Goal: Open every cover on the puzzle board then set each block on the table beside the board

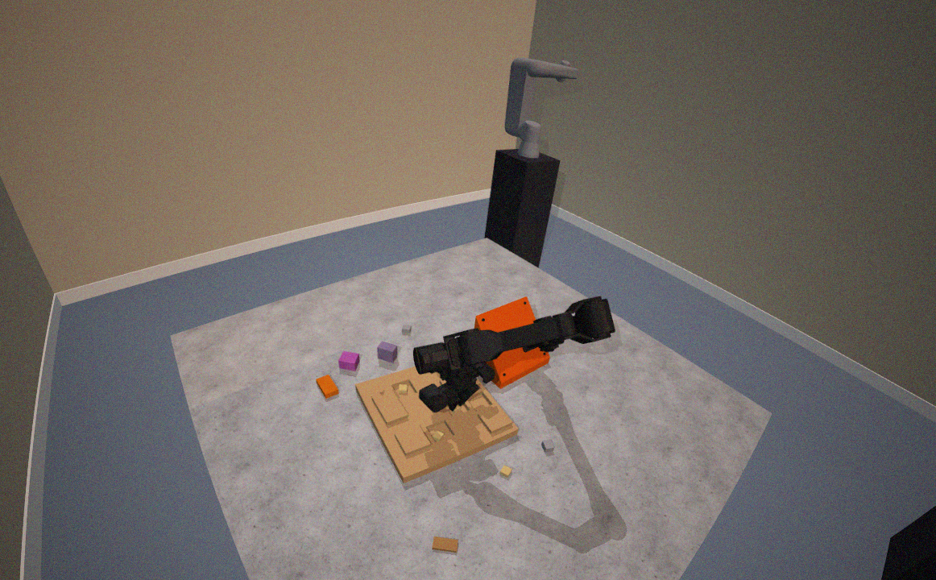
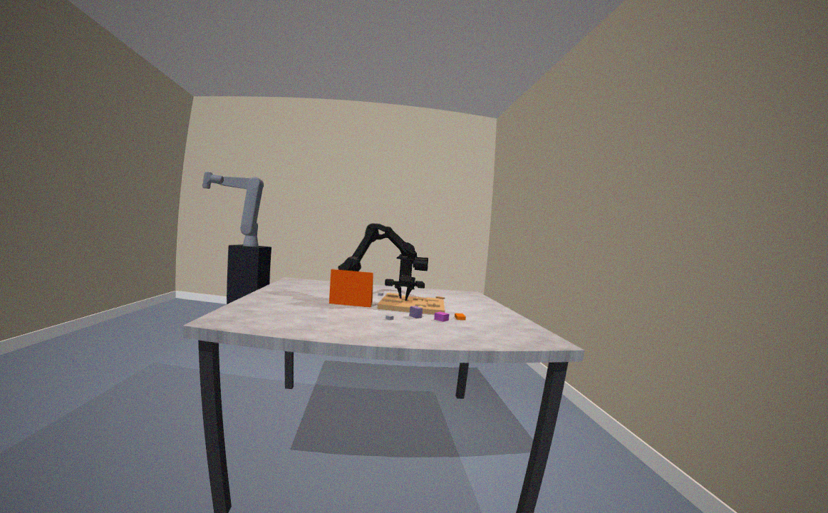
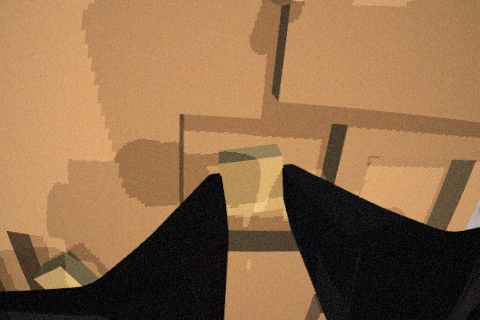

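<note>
The gripper (image 1: pixel 454 407) (image 2: pixel 407 299) (image 3: pixel 252 180) looks clenched on the pale block (image 3: pixel 250 185) — one fingertip at each side, no clear long axis visible. This block sits in its open well (image 3: pixel 200 141), inside the board (image 1: pixel 413 472) (image 2: pixel 391 306) (image 3: pixel 150 70). Next should be a lift straight up — then sideways to the surface (image 1: pixel 276 447) (image 2: pixel 340 331).
</note>
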Robot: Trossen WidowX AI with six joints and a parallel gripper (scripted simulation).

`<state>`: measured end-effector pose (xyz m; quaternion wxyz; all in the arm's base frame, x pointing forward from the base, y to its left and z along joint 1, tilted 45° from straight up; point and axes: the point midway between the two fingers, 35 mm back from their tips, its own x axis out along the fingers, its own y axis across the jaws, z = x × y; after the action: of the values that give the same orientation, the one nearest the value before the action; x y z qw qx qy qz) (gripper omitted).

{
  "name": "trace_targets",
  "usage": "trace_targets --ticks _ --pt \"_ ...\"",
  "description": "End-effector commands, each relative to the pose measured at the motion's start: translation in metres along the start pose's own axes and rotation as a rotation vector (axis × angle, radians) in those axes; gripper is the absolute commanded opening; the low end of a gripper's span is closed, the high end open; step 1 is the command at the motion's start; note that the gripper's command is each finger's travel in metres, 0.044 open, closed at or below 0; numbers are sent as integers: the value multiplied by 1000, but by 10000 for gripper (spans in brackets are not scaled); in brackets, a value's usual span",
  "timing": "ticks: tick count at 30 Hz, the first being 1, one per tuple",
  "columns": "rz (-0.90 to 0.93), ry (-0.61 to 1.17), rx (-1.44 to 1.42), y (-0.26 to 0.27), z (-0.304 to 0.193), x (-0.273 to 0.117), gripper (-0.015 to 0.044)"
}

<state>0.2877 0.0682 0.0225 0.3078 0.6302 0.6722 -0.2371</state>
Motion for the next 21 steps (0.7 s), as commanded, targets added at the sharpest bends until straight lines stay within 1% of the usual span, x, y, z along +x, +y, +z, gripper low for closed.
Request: trace_targets --ticks 1,21 --pt "1 0 -1 0 0 0 80" --pt "0 -1 2 1 1 -24 80"
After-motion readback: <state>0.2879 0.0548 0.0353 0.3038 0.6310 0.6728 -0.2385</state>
